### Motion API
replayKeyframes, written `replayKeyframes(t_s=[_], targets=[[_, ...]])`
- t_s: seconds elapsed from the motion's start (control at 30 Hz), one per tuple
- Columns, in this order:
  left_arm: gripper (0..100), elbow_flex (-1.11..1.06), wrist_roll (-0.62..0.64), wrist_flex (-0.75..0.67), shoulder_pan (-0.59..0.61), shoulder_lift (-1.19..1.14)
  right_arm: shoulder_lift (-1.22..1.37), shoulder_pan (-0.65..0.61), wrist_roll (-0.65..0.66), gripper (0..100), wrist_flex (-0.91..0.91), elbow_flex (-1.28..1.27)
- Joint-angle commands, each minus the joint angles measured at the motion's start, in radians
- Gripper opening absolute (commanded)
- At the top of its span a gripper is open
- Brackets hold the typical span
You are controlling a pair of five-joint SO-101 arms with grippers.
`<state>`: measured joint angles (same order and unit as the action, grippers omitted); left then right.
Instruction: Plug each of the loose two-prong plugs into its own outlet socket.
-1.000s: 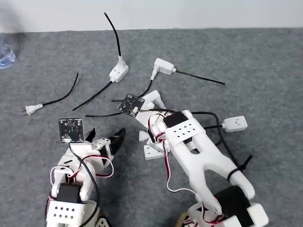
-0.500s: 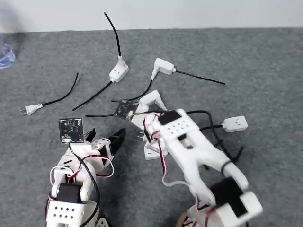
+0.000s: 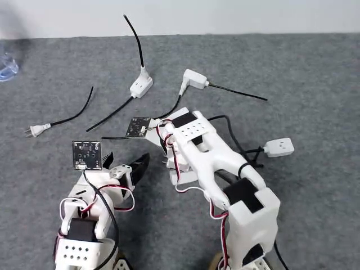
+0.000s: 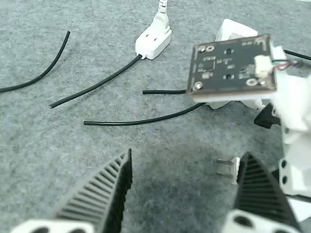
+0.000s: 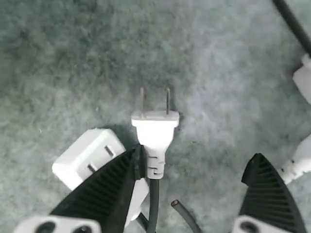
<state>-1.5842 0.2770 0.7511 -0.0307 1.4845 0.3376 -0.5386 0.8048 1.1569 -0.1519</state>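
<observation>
**A:** Left gripper?
**B:** Spread wide, holding nothing.
**A:** Right gripper?
**B:** Also wide. The white two-prong plastic plug lies between its fingers, hard by one. The plug looks light and rigid with a springy cord, so I'd pinch its ribbed body.

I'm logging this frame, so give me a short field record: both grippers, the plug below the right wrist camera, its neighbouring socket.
Left gripper: open, holding nothing
Right gripper: open, holding nothing
Plug: lying flat between the right gripper's fingers, ungripped, unplugged
Socket: white, beside the plug, empty slots facing up
Far plug: loose, apart from the arms
</observation>
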Motion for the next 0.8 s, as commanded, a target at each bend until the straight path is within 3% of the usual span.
replayKeyframes(t_s=[0.0,0.23,0.6,0.77], targets=[[33,0.013,-0.008,-0.020,0.003,0.011,0.002,-0.027,0.009,31.4,0.021,0.038],[33,0.021,-0.009,-0.018,0.008,0.011,-0.058,-0.116,-0.029,31.4,0.082,0.034],[33,0.019,-0.009,-0.015,0.006,0.011,-0.024,-0.016,0.018,31.0,-0.035,-0.014],[33,0.019,-0.009,-0.017,0.002,0.011,0.016,-0.033,0.077,17.5,-0.054,-0.014]])
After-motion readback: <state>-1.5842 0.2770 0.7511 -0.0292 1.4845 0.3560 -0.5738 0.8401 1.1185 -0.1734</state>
